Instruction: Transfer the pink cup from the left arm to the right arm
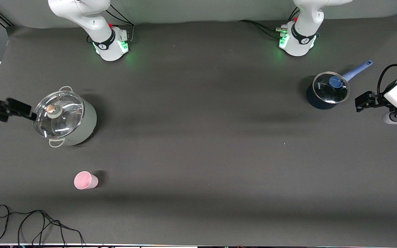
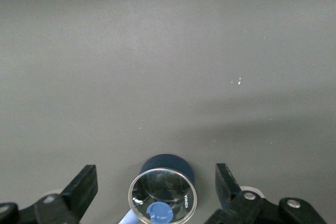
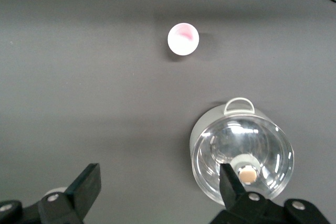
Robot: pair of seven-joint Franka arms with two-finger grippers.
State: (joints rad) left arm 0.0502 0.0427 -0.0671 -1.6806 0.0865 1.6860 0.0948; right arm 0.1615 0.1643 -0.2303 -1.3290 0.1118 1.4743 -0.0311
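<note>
So the pink cup [image 1: 85,180] is standing upright on the table [image 1: 198,155], toward the right arm's end, nearer the front camera than the big pale pot [image 1: 65,117]. Nobody's holding it. That fits two readings: either the handover is all still ahead, or the cup already went across and got set down at the right arm's end. Can't call it from this.

Left gripper [image 2: 157,190] hangs at the left arm's end of the table, above the small dark blue saucepan [image 1: 326,91], jaws spread wide with nothing between them. Right gripper [image 3: 160,190] is out at the right arm's end, up beside the pale pot, jaws spread too and nothing in them. Both are well apart from the cup.

Containers: the cup looks empty from the right wrist view, just pink inside. The pale pot has a glass lid [image 3: 242,158] on with a tan knob; nothing obvious through it. The saucepan also wears a glass lid with a blue knob [image 1: 335,82], contents not visible.
</note>
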